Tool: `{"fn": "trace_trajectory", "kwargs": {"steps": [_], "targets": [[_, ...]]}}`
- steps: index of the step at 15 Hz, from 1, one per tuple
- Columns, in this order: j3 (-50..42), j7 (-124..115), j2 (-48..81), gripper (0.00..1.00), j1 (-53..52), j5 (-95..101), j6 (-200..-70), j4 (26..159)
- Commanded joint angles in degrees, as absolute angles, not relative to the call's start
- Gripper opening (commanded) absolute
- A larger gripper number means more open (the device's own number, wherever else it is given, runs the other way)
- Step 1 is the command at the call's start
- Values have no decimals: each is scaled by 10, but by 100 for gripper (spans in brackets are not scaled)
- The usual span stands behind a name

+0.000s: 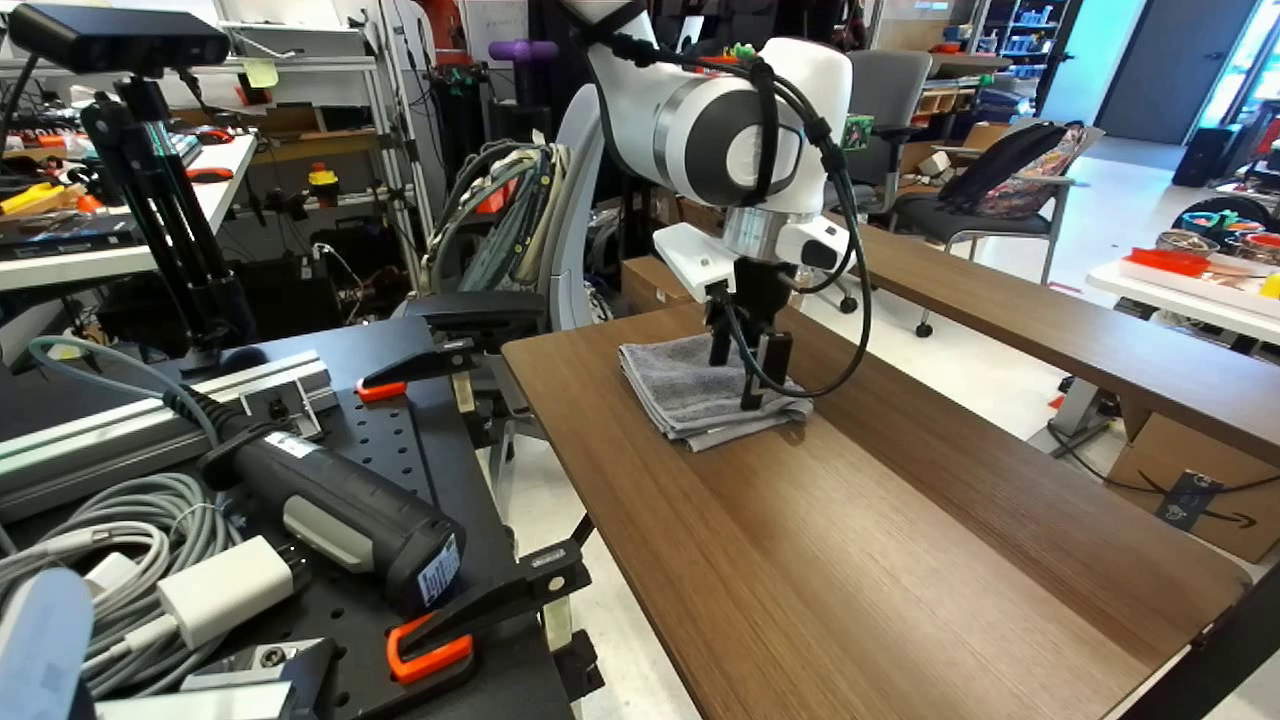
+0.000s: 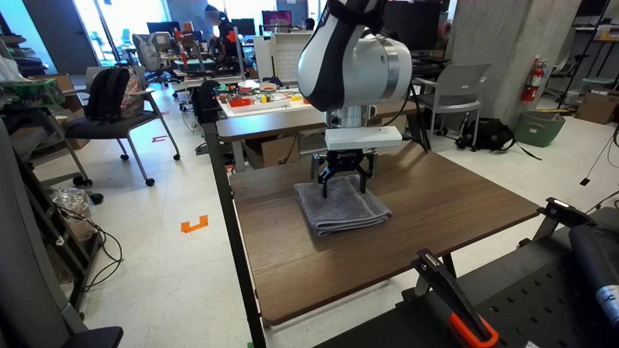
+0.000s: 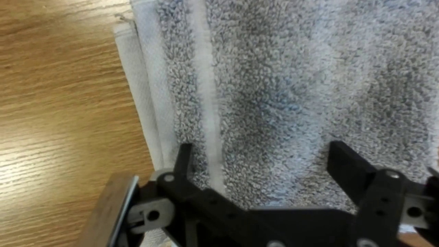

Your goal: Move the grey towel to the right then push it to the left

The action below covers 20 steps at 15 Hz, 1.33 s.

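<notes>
A folded grey towel lies flat on the brown wooden table; it shows in both exterior views and fills most of the wrist view. My gripper points down over the towel in both exterior views. In the wrist view the gripper is open, its two black fingers wide apart with towel surface between them. The left finger in that view is near the towel's banded edge. The fingertips are at or just above the cloth; I cannot tell whether they touch. Nothing is pinched between them.
The wooden table carries the towel. A black perforated bench with orange-tipped clamps, cables and a black tool stands beside it. A dark post runs along a table edge. Another brown table stands behind.
</notes>
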<state>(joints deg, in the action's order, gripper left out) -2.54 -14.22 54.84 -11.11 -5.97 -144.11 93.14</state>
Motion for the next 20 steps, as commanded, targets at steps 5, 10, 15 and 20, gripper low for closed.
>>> {"fn": "trace_trajectory", "kwargs": {"steps": [5, 10, 15, 20], "targets": [[-37, -165, 578, 100, -89, -52, -1412, 873], [-44, -169, 591, 100, -65, -55, -1399, 845], [-58, -174, 608, 100, -53, -49, -1402, 825], [-68, -177, 614, 100, -38, -53, -1389, 807]]}}
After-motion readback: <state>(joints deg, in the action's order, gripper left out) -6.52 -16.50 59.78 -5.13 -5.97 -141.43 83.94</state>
